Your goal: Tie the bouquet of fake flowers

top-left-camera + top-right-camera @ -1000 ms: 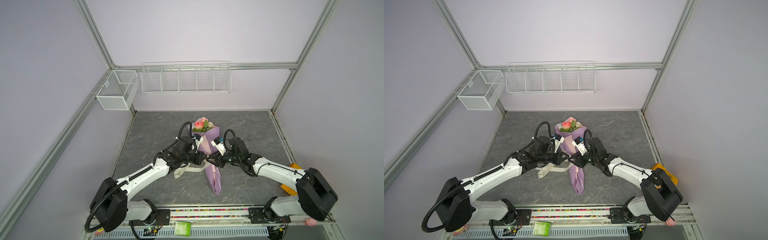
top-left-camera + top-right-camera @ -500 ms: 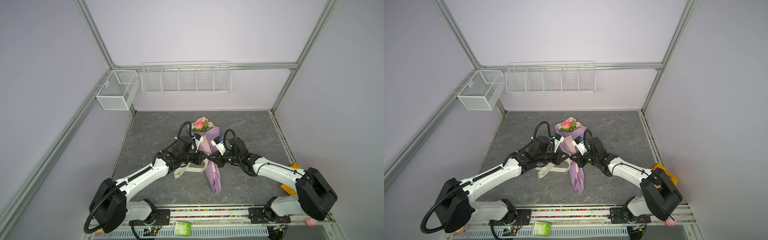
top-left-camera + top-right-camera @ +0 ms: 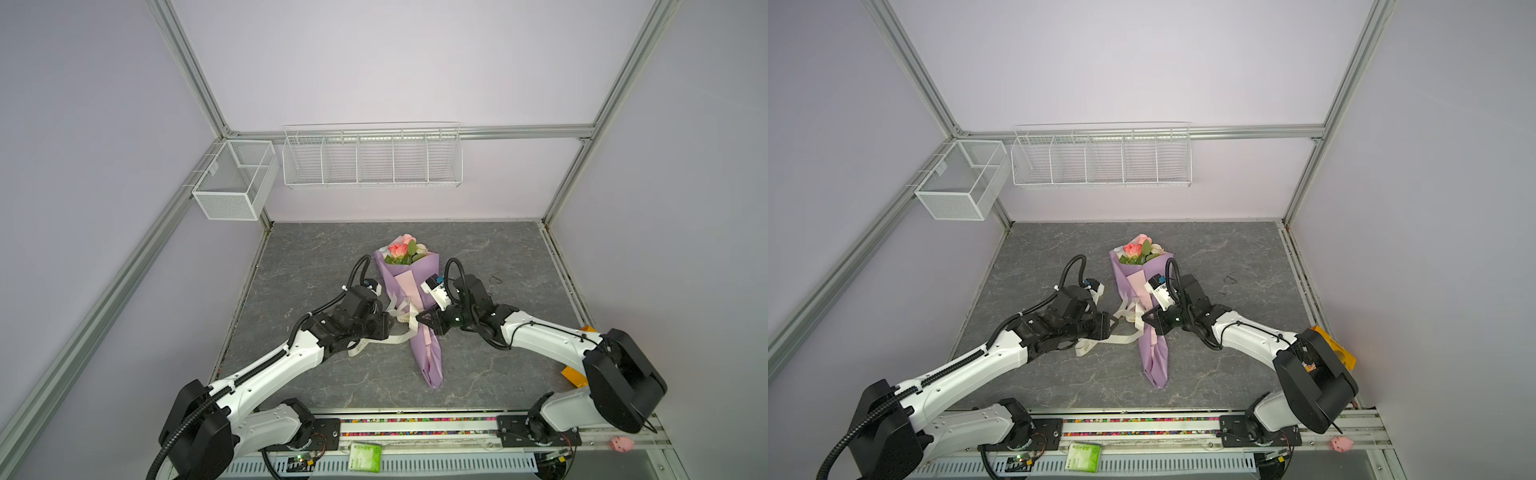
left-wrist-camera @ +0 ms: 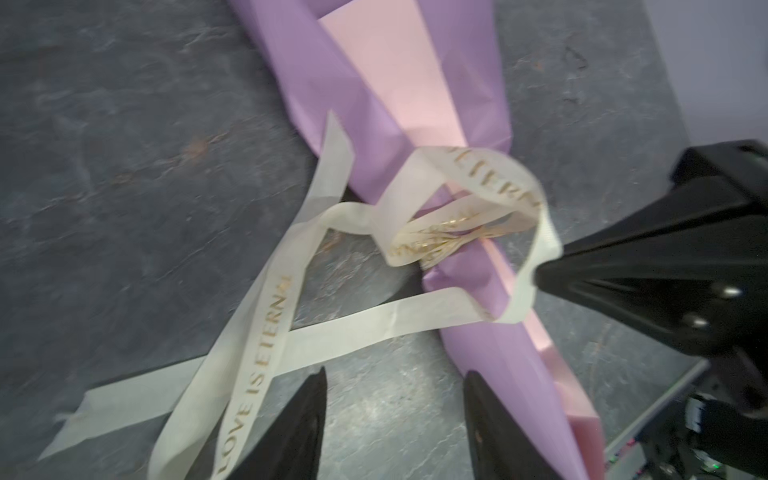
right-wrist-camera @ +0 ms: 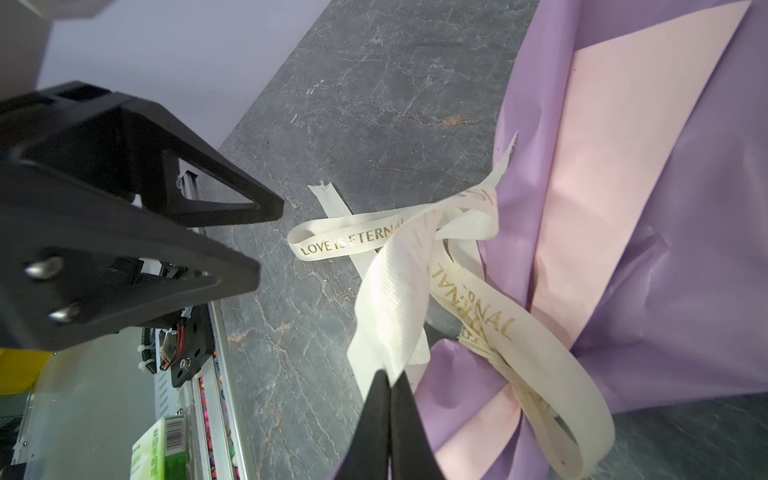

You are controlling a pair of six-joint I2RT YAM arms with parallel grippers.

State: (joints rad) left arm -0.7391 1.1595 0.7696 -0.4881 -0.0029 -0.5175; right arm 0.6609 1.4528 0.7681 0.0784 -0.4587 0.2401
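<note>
Left tool (image 4: 395, 374) stands unclenched, its two black fingers spread with only bare counter (image 4: 124, 124) between them. A strand of the cream ribbon (image 4: 257, 324) runs just beside one finger but is not pinched. The right tool (image 5: 390, 376) is clenched on the ribbon, its tips nipping a fold of the loop that rises off the knot area.

The bouquet of fake flowers (image 3: 405, 251) lies in the middle of the counter between the two tools. Its heads point toward the far wall, and the pointed tail of its lilac and pink paper wrap (image 3: 424, 353) points toward the near rail (image 3: 415, 422).

The tying looks well along. The ribbon circles the narrow waist of the wrap, it is gathered and crossed there, and one loop stands up. Two loose tails trail onto the counter on the left. Everything still looks slack, and whether the crossing is a locked knot cannot be told. What seems left is to draw the ends snug and shape a bow.

The tightest spot is at the waist, where the two tools sit near each other. The tails lie right under the left tool, so it could catch them easily. Bare counter stretches to the left, right and far side. The wire rack (image 3: 372, 156) hangs high on the far wall, and a yellow object (image 3: 575, 372) sits at the right edge. Both are well apart from the work.
</note>
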